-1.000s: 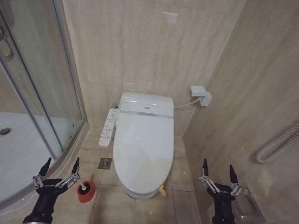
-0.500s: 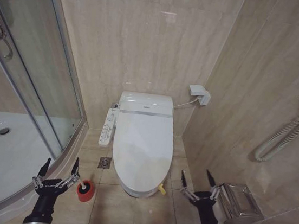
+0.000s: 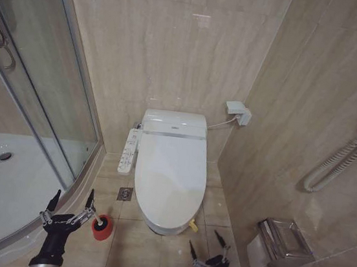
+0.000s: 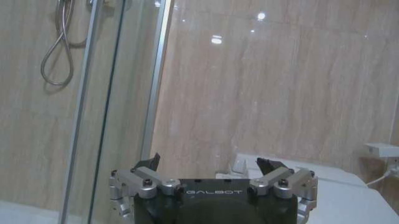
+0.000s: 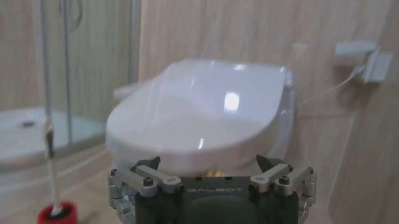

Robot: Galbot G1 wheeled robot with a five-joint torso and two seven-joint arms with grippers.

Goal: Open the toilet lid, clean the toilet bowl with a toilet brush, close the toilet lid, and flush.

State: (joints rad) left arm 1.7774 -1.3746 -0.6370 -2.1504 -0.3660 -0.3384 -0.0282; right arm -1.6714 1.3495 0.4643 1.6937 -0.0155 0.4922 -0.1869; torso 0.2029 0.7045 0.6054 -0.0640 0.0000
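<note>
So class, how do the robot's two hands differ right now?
The left hand is beside the red brush holder, near the shower; the right hand is lower, by the closed toilet lid's front. The left points forward; the right tilts. Both are open and empty.

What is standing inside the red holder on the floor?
The toilet brush: its thin white handle rises out of the red holder. The bristle head sits down inside, covered by the cup.

Glossy white plastic toilet lid (image 3: pixel 169 175), polished beige wall tiles (image 3: pixel 176 48)
</note>
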